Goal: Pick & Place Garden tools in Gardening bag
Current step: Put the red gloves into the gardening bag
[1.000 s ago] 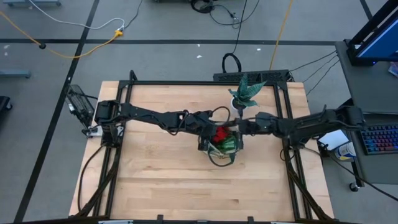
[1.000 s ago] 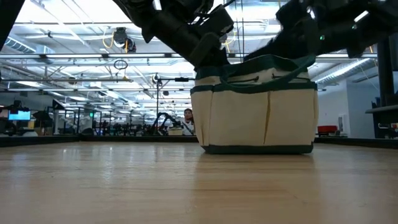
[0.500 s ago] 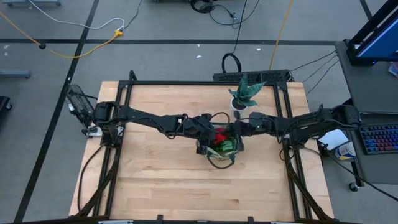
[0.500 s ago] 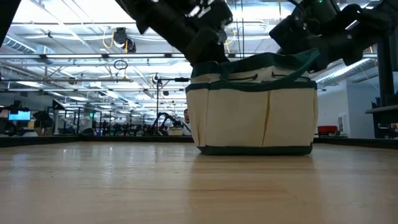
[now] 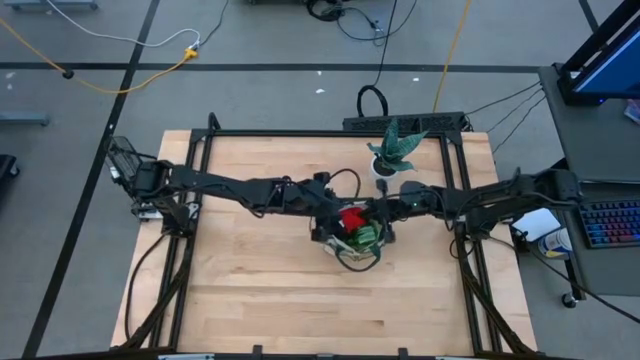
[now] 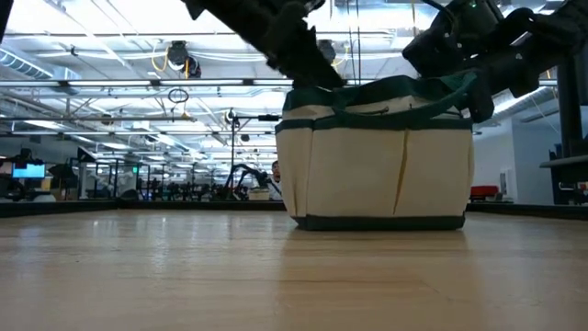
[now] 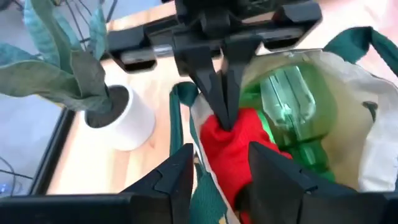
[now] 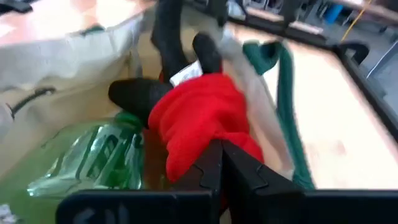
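The right gripper (image 7: pixel 221 118) is pinched shut on the red glove (image 8: pixel 199 124) inside the bag (image 6: pixel 377 156); the left gripper (image 7: pixel 217 171) hangs open just beside it; the green bottle (image 7: pixel 289 118) lies alongside

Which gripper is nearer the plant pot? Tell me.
Right. The right gripper, shut on the red glove at the bag's rim, sits close beside the white plant pot; the left gripper hangs open over the bag's far side.

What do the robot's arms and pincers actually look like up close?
Both arms are slim, matte black and jointed, with thin black cables looping alongside. The left gripper has two broad, angular black fingers; the right gripper has the same dark tapering fingers. No markings show.
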Tool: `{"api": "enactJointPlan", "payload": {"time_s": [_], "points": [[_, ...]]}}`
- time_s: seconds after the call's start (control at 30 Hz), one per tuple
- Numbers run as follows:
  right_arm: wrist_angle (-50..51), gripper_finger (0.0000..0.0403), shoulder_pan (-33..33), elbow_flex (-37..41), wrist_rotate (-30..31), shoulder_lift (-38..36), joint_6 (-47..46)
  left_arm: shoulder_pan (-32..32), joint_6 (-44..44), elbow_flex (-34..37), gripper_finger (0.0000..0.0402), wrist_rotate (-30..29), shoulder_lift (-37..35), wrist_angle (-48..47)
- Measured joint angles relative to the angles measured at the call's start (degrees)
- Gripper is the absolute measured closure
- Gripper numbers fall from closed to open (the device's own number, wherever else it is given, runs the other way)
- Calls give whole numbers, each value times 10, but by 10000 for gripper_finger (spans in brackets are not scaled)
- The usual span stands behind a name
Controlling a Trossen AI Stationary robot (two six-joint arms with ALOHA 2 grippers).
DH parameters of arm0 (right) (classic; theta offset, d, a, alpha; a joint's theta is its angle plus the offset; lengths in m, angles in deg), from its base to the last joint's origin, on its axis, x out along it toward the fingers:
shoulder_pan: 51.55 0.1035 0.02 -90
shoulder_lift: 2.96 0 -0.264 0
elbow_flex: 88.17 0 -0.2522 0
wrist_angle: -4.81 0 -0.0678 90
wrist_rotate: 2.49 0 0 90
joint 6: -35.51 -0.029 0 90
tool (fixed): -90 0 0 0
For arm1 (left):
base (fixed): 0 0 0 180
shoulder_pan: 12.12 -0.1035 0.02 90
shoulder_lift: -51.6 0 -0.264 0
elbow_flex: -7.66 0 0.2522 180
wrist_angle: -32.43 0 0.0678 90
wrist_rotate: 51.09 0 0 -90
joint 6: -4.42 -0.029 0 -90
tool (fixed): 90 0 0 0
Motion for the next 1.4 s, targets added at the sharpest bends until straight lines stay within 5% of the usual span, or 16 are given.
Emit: {"api": "enactJointPlan", "payload": {"time_s": [0.5,0.77,0.97,1.17,1.4], "points": [[-3,402,0,1,0,-34,11,30,-43,3,243,6,6,-114],[-3,402,0,1,1,-34,-4,54,-93,-2,243,-71,-18,-108],[-5,402,0,1,0,-34,-2,68,-86,-4,243,-63,-57,-90],[-7,402,1,1,0,-34,-2,58,-50,-1,243,24,-33,-56],[-6,402,1,1,0,-35,-2,49,-55,1,243,-22,9,-43]]}}
